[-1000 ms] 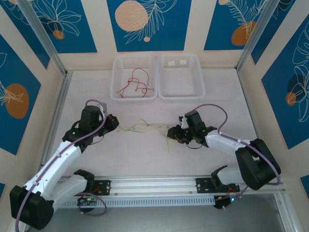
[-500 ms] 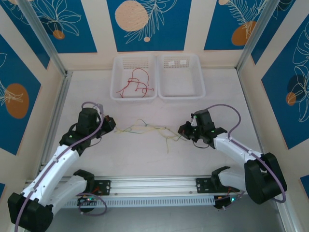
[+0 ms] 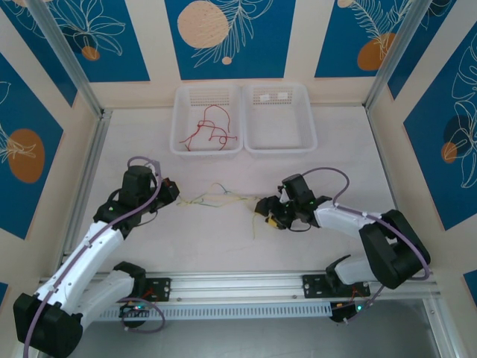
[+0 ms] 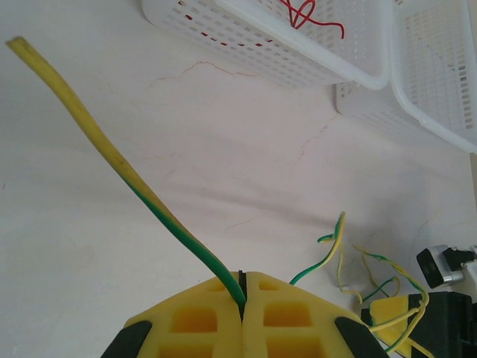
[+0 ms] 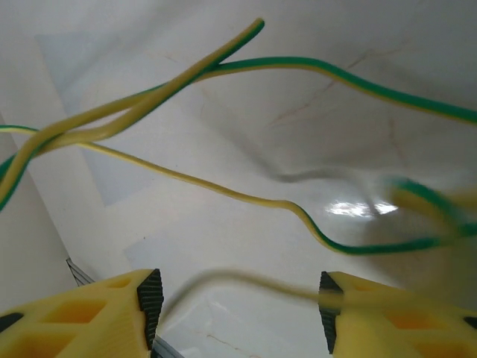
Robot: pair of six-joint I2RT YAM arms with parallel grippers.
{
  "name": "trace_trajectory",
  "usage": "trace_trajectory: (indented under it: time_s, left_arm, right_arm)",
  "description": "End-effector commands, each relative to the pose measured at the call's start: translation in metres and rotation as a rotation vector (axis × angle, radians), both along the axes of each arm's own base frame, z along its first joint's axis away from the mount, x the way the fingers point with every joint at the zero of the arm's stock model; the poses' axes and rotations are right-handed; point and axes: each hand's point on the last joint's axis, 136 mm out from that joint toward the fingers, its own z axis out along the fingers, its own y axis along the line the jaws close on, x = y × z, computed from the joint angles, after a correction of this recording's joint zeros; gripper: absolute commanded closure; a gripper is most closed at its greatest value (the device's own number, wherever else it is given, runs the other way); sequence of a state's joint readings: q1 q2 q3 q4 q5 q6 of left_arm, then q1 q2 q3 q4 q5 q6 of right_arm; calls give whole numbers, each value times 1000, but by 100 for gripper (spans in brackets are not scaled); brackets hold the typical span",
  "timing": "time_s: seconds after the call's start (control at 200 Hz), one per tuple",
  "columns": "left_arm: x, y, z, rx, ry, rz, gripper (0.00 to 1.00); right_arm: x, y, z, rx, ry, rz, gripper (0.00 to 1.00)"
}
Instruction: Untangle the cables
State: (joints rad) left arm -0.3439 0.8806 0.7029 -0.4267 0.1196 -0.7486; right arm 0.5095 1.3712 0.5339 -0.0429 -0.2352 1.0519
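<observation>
Risk: cables (image 3: 223,199) cinching tighter
Hard pull causes it: left claw (image 4: 242,289) clamps one cable (image 4: 112,158), right claw (image 5: 238,294) gapes.

Left arm (image 3: 93,250) and right arm (image 3: 344,218): white link shells, black joint housings, a purple cable (image 3: 141,159) looped along each. Gripper fingers (image 4: 194,321): yellow, moulded with square recesses, black outer edges.
</observation>
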Motion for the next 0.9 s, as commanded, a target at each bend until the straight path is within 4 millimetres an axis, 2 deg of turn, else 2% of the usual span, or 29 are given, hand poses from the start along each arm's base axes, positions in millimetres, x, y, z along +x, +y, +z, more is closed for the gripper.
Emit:
trace_trajectory:
  time_s: [0.0, 0.085, 0.185, 0.25, 0.38, 0.55, 0.73, 0.895]
  left_arm:
    - [1, 0, 1, -6, -24, -10, 100]
    - [-2, 1, 1, -4, -22, -14, 100]
    - [-5, 4, 1, 3, -26, -6, 100]
    - [-7, 8, 2, 14, -32, 8, 100]
    - [-9, 21, 2, 22, -35, 80, 100]
    - [-4, 24, 3, -47, -39, 119, 100]
    - [4, 30, 13, -108, -46, 143, 100]
    - [10, 35, 24, -164, -50, 153, 100]
  right_arm:
    - [21, 14, 10, 42, -27, -44, 41]
    - [29, 20, 13, 37, -50, -41, 48]
    - [33, 19, 14, 19, -67, -55, 75]
    - [34, 13, 14, -2, -79, -76, 87]
    - [30, -14, 12, -66, -100, -129, 100]
    - [22, -57, 13, -124, -130, -219, 100]
    - [14, -102, 9, -138, -134, -335, 100]
    - [8, -131, 6, -123, -143, -408, 100]
